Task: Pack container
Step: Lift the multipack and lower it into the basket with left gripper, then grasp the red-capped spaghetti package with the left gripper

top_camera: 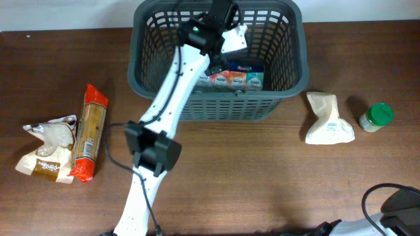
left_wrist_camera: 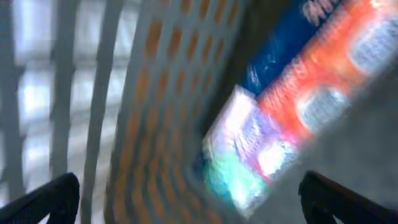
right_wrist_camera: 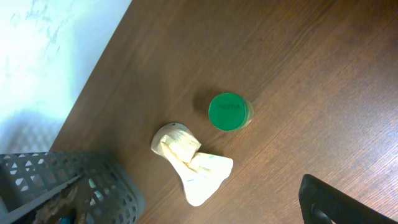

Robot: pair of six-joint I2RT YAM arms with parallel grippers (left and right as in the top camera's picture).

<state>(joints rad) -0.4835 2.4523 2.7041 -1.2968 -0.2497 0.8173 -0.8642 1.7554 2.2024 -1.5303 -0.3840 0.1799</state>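
Observation:
The container, a large dark grey lattice basket [top_camera: 289,92], stands at the back centre of the table. My left arm reaches into it, with the left gripper [top_camera: 226,23] high inside. In the left wrist view the left gripper [left_wrist_camera: 199,208] is open and empty, blurred, above a colourful orange, blue and teal packet [left_wrist_camera: 292,106] lying on the basket floor beside the lattice wall [left_wrist_camera: 149,118]. The packet [top_camera: 236,77] also shows from overhead. My right gripper [right_wrist_camera: 199,219] is open and empty, high above the table at the front right, with one finger in view.
A rice bag [top_camera: 49,147] and a red-ended spaghetti pack [top_camera: 90,131] lie at the left. A cream paper bag [top_camera: 328,119] [right_wrist_camera: 191,163] and a green-lidded jar [top_camera: 376,117] [right_wrist_camera: 229,112] sit right of the basket [right_wrist_camera: 68,186]. The right arm's base [top_camera: 394,210] is at the front right.

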